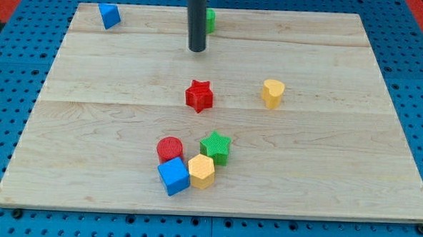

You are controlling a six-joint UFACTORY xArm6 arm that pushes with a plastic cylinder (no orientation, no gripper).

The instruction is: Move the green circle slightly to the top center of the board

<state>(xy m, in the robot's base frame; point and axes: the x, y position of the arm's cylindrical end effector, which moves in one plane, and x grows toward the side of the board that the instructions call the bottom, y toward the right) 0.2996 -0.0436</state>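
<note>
Near the top edge of the worktop, about midway along it, the green circle sits mostly hidden behind my rod, only a sliver showing at the rod's right side. My tip is just below and left of that block; whether it touches I cannot tell.

Risks, as I judge them: the block already lies close to the top edge, so a push upward could send it off the worktop. An off-centre push could make it roll aside and slip past the tip.

As for the tool, it is a plain rod with nothing to open or close, and it holds nothing. The red star lies well below, apart.
</note>
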